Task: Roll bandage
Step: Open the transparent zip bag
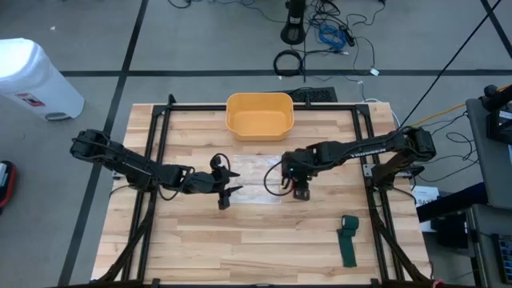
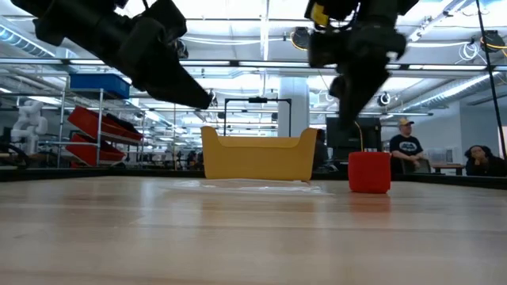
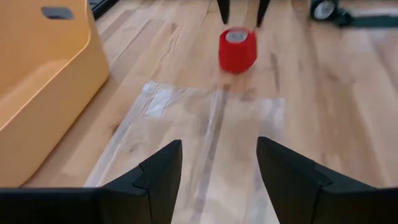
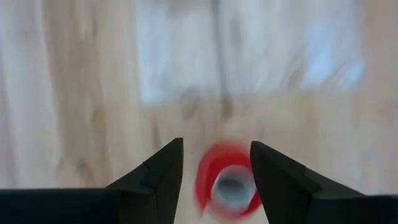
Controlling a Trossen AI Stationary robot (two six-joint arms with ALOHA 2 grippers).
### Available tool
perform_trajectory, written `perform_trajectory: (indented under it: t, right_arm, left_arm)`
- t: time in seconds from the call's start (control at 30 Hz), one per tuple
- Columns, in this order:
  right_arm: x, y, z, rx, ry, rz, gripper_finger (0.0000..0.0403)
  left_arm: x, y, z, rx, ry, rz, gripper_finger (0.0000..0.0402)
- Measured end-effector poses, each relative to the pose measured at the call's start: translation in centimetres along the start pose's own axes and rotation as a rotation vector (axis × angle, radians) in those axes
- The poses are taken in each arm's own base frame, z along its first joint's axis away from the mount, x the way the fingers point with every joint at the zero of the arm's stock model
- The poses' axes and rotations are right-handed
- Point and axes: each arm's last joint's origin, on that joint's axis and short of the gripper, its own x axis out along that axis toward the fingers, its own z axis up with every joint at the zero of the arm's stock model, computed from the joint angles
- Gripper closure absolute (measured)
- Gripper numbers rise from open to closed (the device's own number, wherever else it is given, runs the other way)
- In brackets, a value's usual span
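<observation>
Item 1, my right gripper (image 1: pixel 301 190): it hangs directly over the red bandage roll (image 1: pixel 301 193), fingers parted, nothing clamped. My right wrist view shows the roll (image 4: pixel 228 180) end-on between the fingers (image 4: pixel 163 177), its pale core visible, but smeared, so I cannot tell whether the pads touch it. The low view shows the roll (image 2: pixel 369 172) standing upright on the table with the gripper above it, its tips clear of the roll.

Item 2, my left gripper (image 1: pixel 225 186): part open, empty, raised over the table, well apart from the roll. Its wrist view looks past both fingers (image 3: pixel 160 179) to the roll (image 3: pixel 237 50), with the tips of my other gripper's fingers cut off at the frame edge above it.

Item 3, clear plastic sheet (image 1: pixel 250 182): flat on the wood between the two grippers. Faint from above; the left wrist view shows its creases (image 3: pixel 186 134) best; the low view gives only a thin pale line (image 2: pixel 249 186).

Item 4, green bandage strip (image 1: pixel 348 239): unrolled, lying near the right front of the table, seen from above and in the left wrist view.

Item 5, yellow bin (image 1: pixel 259 115): at the table's far edge. The low view shows its side wall (image 2: pixel 257 157); the left wrist view shows one corner (image 3: pixel 43 74), the rest cut off.

Item 6, people (image 2: pixel 405 146): seated in the room beyond, seen only in the low view.
</observation>
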Motion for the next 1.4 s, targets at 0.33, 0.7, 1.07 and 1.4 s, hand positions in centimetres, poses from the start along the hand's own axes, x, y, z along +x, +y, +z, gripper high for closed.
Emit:
perform_trajectory:
  t: [0.33, 0.7, 1.07, 1.4]
  right_arm:
    - [4.7, -2.6, 4.7, 0.004, -0.312, -0.033, 0.0229]
    - [9.8, -7.6, 4.6, 0.054, -0.246, -0.161, 0.0229]
    - [11.5, -9.6, 4.3, -0.013, -0.213, -0.195, 0.0231]
    - [11.9, -7.7, 4.2, -0.088, -0.18, -0.169, 0.0369]
  left_arm:
    - [-0.1, 0.4, -1.2, 0.006, 0.113, 0.066, 0.0187]
    - [-0.1, 0.5, -1.6, 0.022, 0.146, 0.093, 0.0187]
    - [-0.2, 0.6, -1.6, 0.027, 0.146, 0.122, 0.0187]
    - [-0.2, 0.7, -1.6, 0.027, 0.142, 0.136, 0.0188]
